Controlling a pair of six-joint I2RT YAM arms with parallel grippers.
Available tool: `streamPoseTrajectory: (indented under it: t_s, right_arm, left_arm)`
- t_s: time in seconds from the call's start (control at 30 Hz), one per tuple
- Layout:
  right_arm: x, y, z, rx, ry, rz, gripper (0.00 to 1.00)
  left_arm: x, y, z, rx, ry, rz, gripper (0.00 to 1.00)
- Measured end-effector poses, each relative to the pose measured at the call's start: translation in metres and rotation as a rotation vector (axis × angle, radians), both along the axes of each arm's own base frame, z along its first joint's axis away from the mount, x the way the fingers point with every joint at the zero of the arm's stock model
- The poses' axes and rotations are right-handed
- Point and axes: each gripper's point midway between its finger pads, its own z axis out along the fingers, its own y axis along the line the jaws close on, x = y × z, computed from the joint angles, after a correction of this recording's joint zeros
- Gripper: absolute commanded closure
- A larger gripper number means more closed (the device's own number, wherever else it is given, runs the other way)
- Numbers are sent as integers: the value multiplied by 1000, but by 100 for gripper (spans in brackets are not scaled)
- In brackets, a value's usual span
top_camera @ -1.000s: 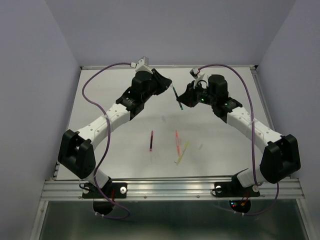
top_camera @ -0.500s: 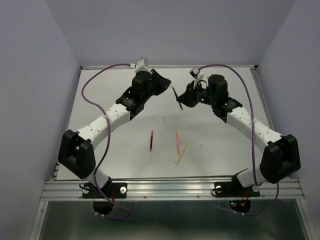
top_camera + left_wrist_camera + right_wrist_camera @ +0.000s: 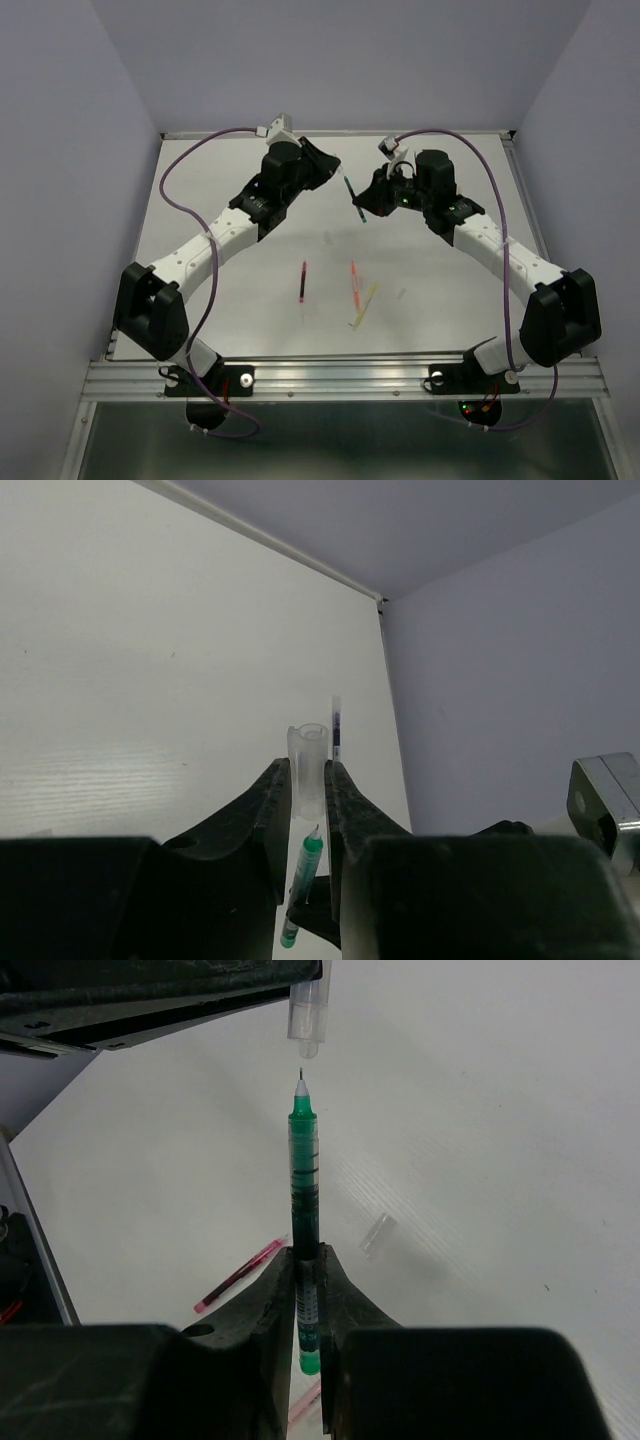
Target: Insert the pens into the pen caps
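Although little moves across the last second, the left arm's near joints have shifted slightly and the left gripper (image 3: pixel 333 168) has crept a touch, while the right arm sits as it did. I judge this to be fine alignment before the push, with nothing seated yet. The left jaws are almost closed, pinching a pale pen cap (image 3: pixel 308 768) whose long axis runs crosswise to the fingertips. Just beyond it the green pen (image 3: pixel 304 1160) lies in line with the cap, its tip aimed at the cap's facing end with a small gap between them. From above, the pen slants from lower right to upper left, held off the worktop (image 3: pixel 450 290). The right gripper (image 3: pixel 306 1260) clamps the pen's rear half, its jaws narrowed to the barrel. Nearer the bases, the maroon pen (image 3: pixel 303 281), orange-red pen (image 3: pixel 354 284) and yellow pen (image 3: pixel 364 304) lie on the worktop, and a loose cap (image 3: pixel 376 1235) rests apart.
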Motion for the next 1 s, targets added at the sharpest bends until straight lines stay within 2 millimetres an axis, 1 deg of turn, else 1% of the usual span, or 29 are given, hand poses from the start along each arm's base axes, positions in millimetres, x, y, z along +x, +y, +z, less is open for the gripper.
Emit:
streamPoseTrajectory:
  t_s: [0.17,0.53,1.0]
  right_arm:
    - [-3,2,0,4,4,18,92]
    - [-2,2,-3,-4,2,20,92]
    - [2,0,-3,-10,-2,0,92]
  left_arm:
    - [-1,2,7,-11,-10,8,100]
    - [-6,-4,6,-8,-8,-4,100]
    - [-6,-2,2,5,1,10,100]
